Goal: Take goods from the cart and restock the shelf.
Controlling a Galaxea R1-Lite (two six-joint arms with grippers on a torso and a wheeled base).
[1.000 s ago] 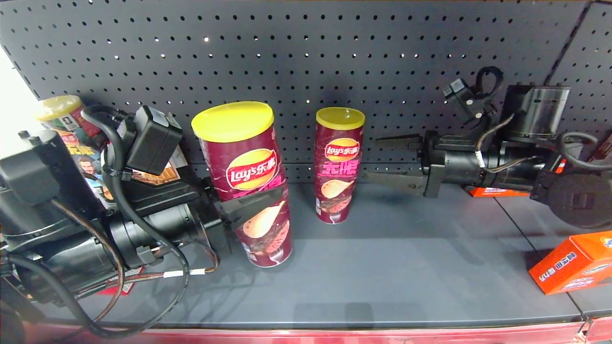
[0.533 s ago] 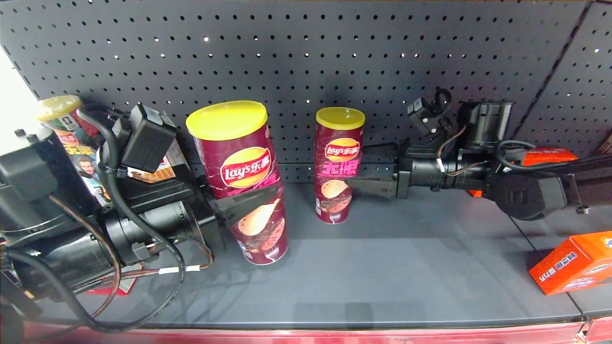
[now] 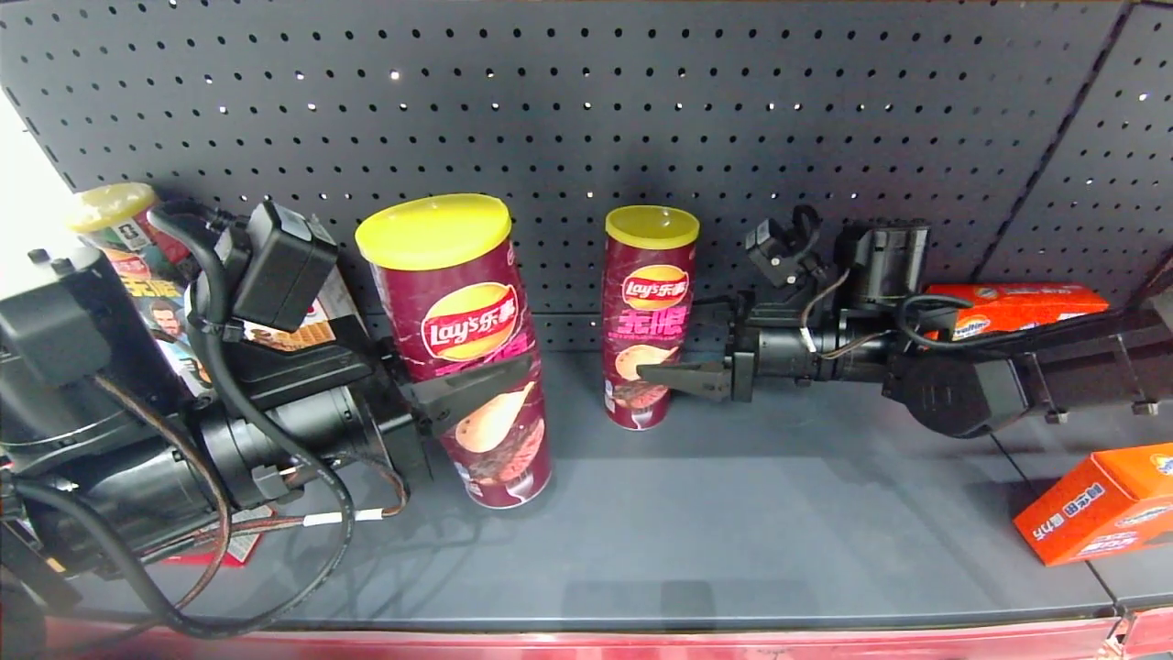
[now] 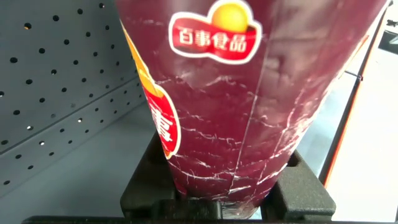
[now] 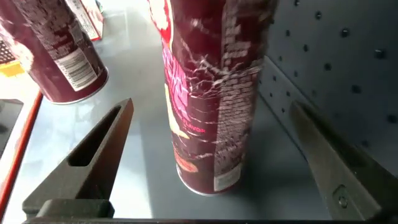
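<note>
Two maroon chips cans with yellow lids are on the dark shelf (image 3: 779, 522). My left gripper (image 3: 463, 390) is shut on the nearer, larger-looking can (image 3: 454, 348) and holds it slightly tilted at the shelf's left; this can fills the left wrist view (image 4: 249, 93) with the gripper (image 4: 230, 199) clamped near its lower part. The second can (image 3: 649, 316) stands upright against the pegboard. My right gripper (image 3: 676, 344) comes in from the right, open, one finger on each side of that can (image 5: 214, 93), the fingers (image 5: 93, 155) apart from it. The held can (image 5: 56, 56) shows beyond.
An orange box (image 3: 1100, 504) lies at the shelf's front right and another (image 3: 1008, 307) at the back right behind my right arm. A third yellow-lidded can (image 3: 115, 215) and printed packs stand at the far left. The pegboard wall (image 3: 586, 110) closes the back.
My right gripper has moved left along the back of the shelf and now straddles the standing can. My left gripper with its can shifted slightly left, then stayed put.
</note>
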